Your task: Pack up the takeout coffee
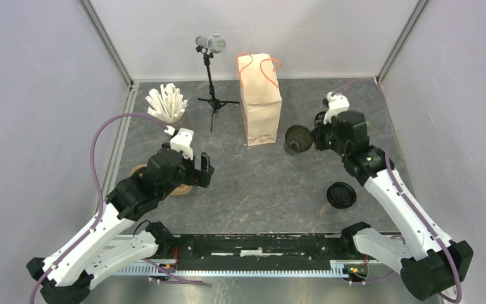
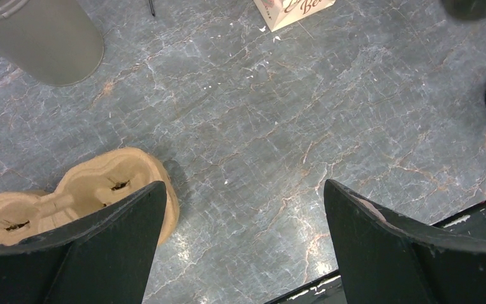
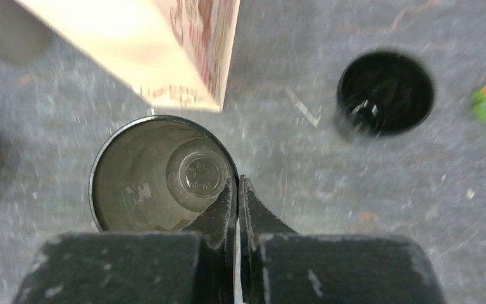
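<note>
Right gripper (image 3: 238, 182) seems to pinch the cup (image 3: 133, 183) by its thin rim; it could slip. Left gripper (image 2: 243, 185) is spread wide.

One paper bag (image 1: 261, 101) stands on the worktop (image 1: 253, 190). Right of the bag there is one black cup (image 1: 298, 139) and one black lid (image 1: 342, 194). Left of the bag there is one microphone stand (image 1: 211, 76), one grey cup of white sticks (image 1: 166, 104) and one cardboard cup tray (image 2: 95, 183).

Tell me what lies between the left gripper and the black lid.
Nothing: in the top view, only bare grey tabletop runs from the open left gripper to the lid. The left wrist view shows the same bare stretch.
</note>
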Robot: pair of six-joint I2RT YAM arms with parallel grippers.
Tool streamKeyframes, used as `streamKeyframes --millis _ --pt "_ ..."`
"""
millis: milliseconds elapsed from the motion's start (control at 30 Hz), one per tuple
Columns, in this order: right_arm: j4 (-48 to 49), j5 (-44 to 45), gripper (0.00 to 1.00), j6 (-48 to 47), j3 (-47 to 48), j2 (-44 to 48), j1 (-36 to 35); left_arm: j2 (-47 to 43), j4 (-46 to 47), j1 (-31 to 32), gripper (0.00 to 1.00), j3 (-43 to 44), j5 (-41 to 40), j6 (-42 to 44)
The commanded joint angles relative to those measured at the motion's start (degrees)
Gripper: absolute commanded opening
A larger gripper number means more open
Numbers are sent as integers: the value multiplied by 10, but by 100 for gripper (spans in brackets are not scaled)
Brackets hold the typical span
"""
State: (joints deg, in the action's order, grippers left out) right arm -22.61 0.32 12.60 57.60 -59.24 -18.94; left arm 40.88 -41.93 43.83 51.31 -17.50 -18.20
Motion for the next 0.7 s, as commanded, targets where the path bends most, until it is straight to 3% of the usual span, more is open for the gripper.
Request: streamKeyframes --millis 0,400,567,667 --pt "-19 40 0 17 -68 36 -54 4 7 -1 100 6 10 -6" --pt "67 69 0 74 -133 -23 -280 27 6 -1 100 9 -14 -9" --pt "70 84 0 68 -135 -68 -316 38 1 -1 100 8 -38 -43" --pt "80 83 2 69 -138 -79 -321 63 -24 -1 100 20 -92 -79"
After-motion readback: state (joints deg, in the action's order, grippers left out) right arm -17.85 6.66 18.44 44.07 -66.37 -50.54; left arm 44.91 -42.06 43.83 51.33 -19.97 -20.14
